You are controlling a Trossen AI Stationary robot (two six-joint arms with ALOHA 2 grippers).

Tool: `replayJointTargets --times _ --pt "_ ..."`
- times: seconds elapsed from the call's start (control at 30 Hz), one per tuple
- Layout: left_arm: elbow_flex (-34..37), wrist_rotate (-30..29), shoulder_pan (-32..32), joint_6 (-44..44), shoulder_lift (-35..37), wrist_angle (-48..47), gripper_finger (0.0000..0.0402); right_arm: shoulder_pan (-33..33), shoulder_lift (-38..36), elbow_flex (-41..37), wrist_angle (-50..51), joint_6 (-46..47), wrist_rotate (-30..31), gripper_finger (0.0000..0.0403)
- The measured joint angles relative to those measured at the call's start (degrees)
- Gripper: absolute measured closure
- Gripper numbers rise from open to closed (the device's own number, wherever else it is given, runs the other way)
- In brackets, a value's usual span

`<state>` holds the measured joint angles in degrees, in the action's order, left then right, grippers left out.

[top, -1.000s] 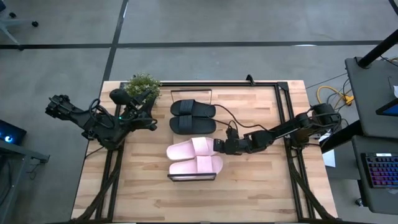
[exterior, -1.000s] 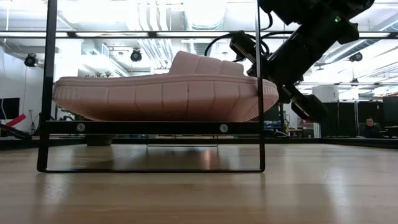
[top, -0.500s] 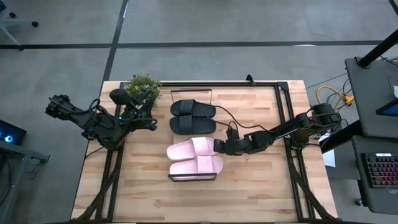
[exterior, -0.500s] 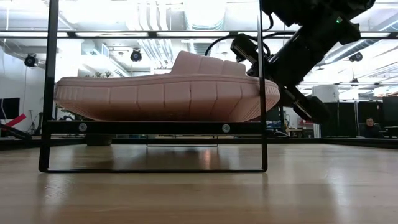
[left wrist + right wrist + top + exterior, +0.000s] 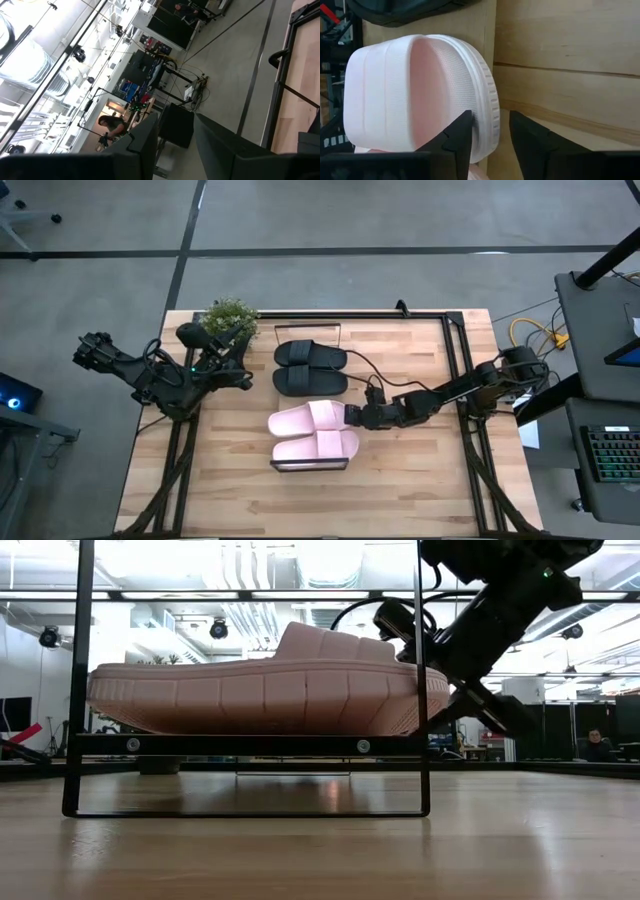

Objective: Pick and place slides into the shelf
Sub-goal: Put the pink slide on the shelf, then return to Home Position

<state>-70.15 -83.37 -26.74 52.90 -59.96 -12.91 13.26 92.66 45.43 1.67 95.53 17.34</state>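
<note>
On the shelf point(image 5: 282, 467), two pale pink slides point(image 5: 313, 445) sit at its near end, the black pair point(image 5: 310, 367) beyond them. The right gripper point(image 5: 352, 416) meets the farther pink slide's point(image 5: 420, 95) toe rim, fingers parted astride it, not clamped. The left gripper point(image 5: 243, 380) hangs open left of the shelf, holding nothing. No lettering is legible.

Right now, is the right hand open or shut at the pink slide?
Open: the right hand has its fingers spread on both sides of the pink slide's rim, a gap showing.
</note>
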Motion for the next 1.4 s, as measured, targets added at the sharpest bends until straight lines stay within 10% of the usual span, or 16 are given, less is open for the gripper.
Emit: replayJointTargets --times 0.73,1.4 --pt "0.0 0.0 0.0 0.0 0.0 0.0 0.0289 0.0 -3.2 0.0 3.4 -1.3 0.3 0.0246" --pt "4.2 -2.5 0.0 -3.1 4.0 -0.1 0.0289 -0.3 -23.9 -0.1 15.7 -12.8 10.2 0.0249"
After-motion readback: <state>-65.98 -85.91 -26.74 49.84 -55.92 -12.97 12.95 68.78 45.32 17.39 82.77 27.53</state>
